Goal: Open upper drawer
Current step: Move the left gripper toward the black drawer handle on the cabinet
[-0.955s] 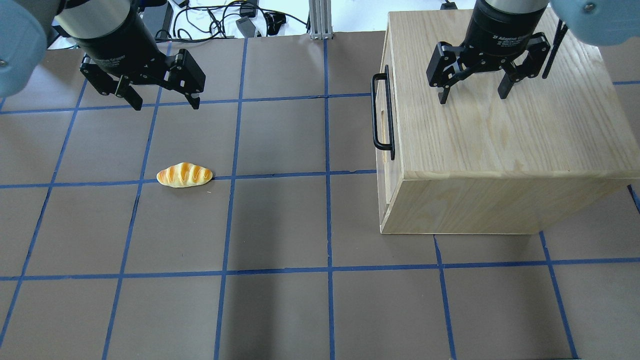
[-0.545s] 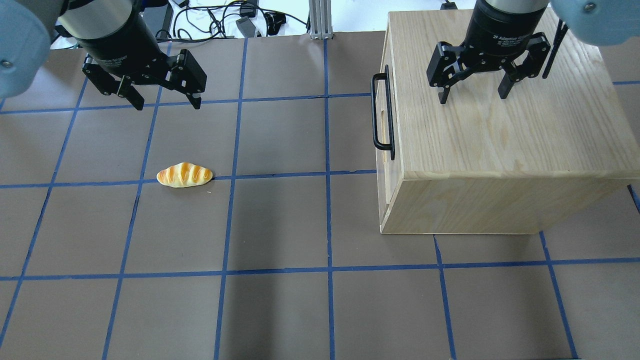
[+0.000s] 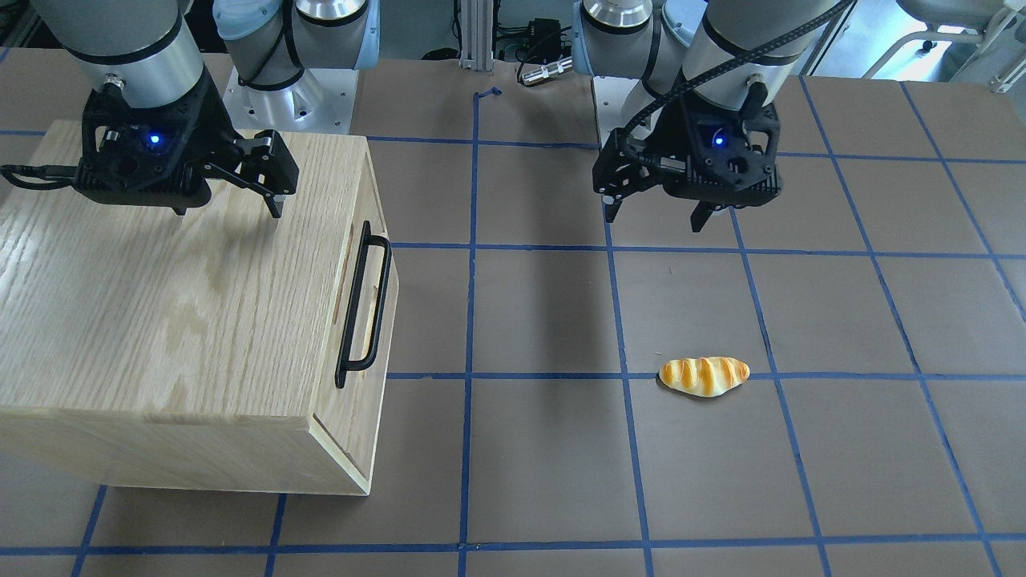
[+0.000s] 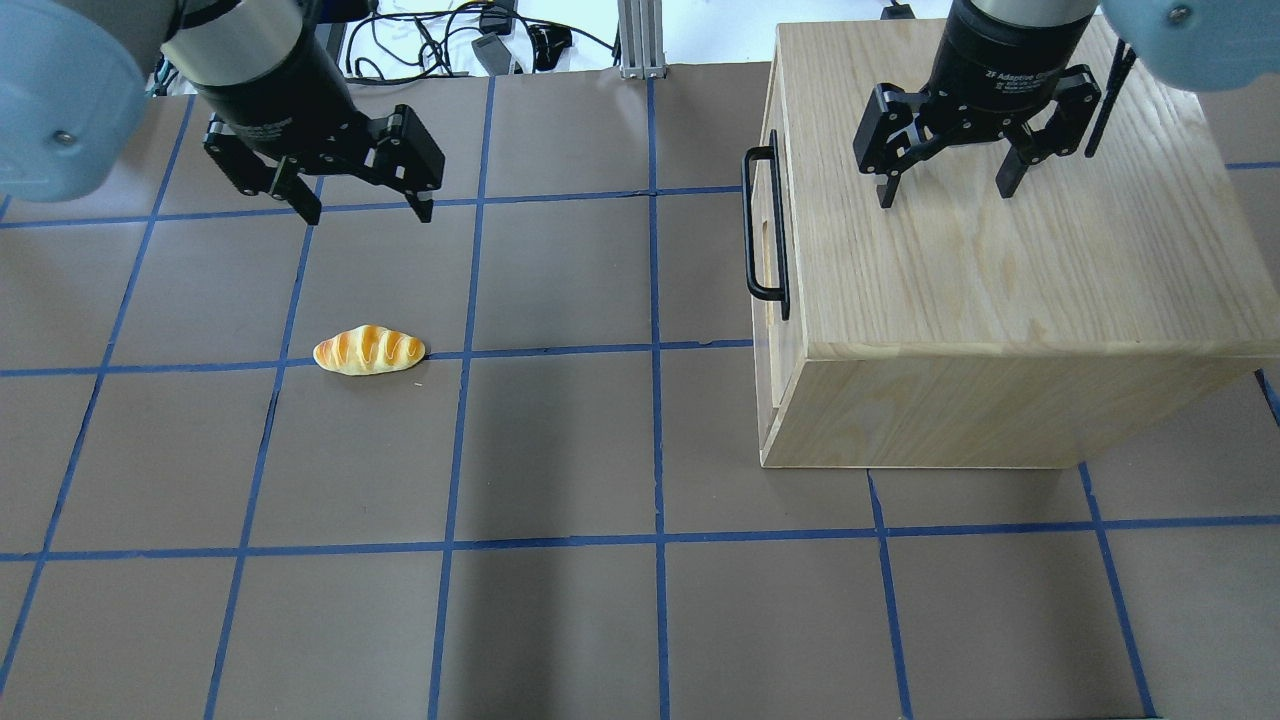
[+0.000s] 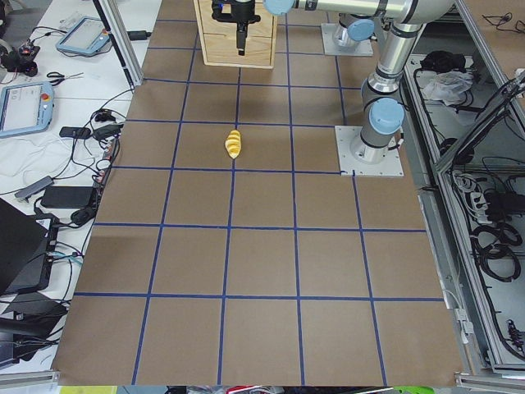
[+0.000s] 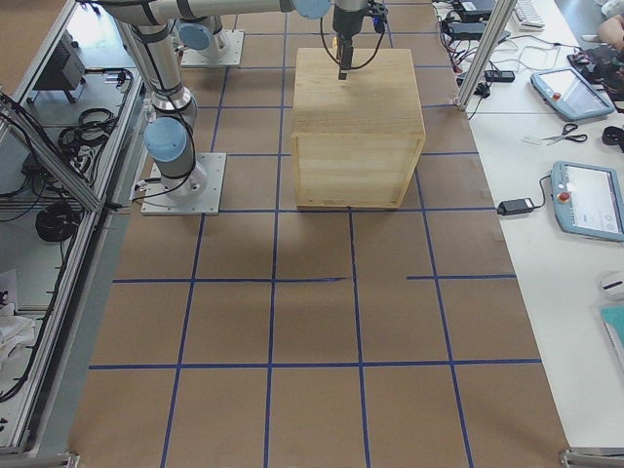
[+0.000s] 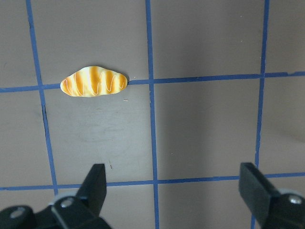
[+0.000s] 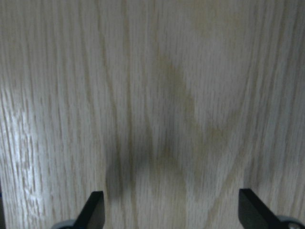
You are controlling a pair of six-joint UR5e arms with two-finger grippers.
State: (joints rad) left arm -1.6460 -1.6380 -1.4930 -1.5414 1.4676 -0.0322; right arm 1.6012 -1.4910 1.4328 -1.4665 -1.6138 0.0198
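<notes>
Oak-grain cabinet point(image 4: 1000, 270) stands at the right end of the bench point(image 4: 560, 450), close to the robot-side edge, with its front facing the bench middle. Upper drawer point(image 4: 768, 240) is shut and flush with the cabinet; its black bar handle point(image 4: 748, 225) is untouched.

Change noted: over the last second the left pincer point(image 4: 370, 216) has shifted along the robot-side edge toward the bench middle and the handle. It is still well apart from the handle, jaws apart and empty. Right pincer point(image 4: 946, 195) has not moved; it hangs above the cabinet top, jaws apart, holding nothing. Bread roll point(image 4: 369, 350) lies undisturbed in the left half.

Judgement: the approach has only begun, apparently by the left arm, and no pull has been made.
</notes>
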